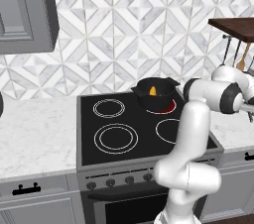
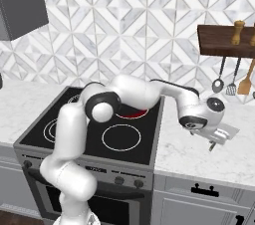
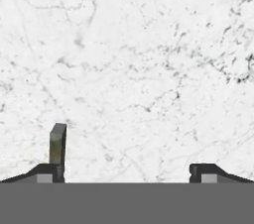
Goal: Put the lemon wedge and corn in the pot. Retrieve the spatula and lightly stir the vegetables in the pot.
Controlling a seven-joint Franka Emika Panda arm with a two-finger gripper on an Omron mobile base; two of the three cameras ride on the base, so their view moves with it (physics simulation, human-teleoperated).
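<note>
Looking from the largest thing down, I see the marble table running along both sides of the black stove, under a patterned tile wall. My arm reaches from the stove out to the right, over the table right of the stove. In the right base view the gripper hangs low above that marble, where the spatula lies, pointing downward. The hand view looks straight down at the same white veined stone; the two dark fingertips stand far apart at the bottom corners, so I read the gripper as spread wide with nothing between them.

The left base view gives me what the right one hides: the pot sits on the back right burner, which glows red beneath it, and a small yellow-orange piece of the vegetables lies inside. In the right base view my arm covers the pot, and just a sliver of the red ring shows below the forearm.

The right base view, in turn, shows the wooden shelf on the wall, with utensils hanging under it: a round steel ladle, another utensil with a light-grey blade just beside it, and an orange-brown wooden utensil farthest right. The spatula lies on the table right by the gripper, not held.
</note>
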